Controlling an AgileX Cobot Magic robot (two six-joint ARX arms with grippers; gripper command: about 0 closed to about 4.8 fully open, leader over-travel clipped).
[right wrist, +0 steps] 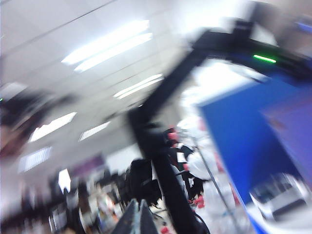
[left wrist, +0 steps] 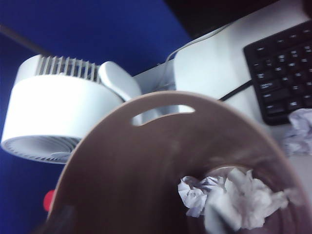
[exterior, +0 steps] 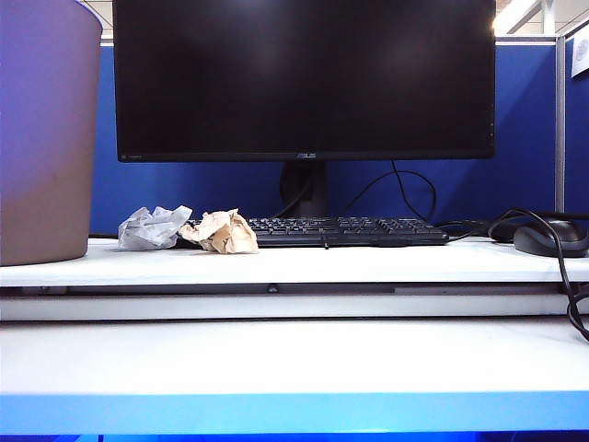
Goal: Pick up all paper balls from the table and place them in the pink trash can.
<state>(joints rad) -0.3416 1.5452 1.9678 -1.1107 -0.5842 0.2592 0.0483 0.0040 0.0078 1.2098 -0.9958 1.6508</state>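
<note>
The pink trash can (exterior: 46,138) stands at the table's (exterior: 294,354) far left. A pale grey-blue paper ball (exterior: 154,227) and a tan paper ball (exterior: 221,231) lie side by side on the raised shelf between the can and the keyboard. My left gripper (left wrist: 139,225) hangs over the pink trash can's (left wrist: 146,165) mouth, its blurred fingers (left wrist: 58,220) far apart with nothing between them. White paper balls (left wrist: 234,200) lie inside at the bottom. One more paper ball (left wrist: 300,130) lies outside by the keyboard. My right gripper (right wrist: 140,218) is shut, empty and aimed at the room, away from the table.
A black keyboard (exterior: 345,230) and a large monitor (exterior: 304,78) fill the shelf's middle. A mouse (exterior: 550,239) with looping cables sits at the right. A white desk fan (left wrist: 58,112) stands behind the can. Neither arm shows in the exterior view.
</note>
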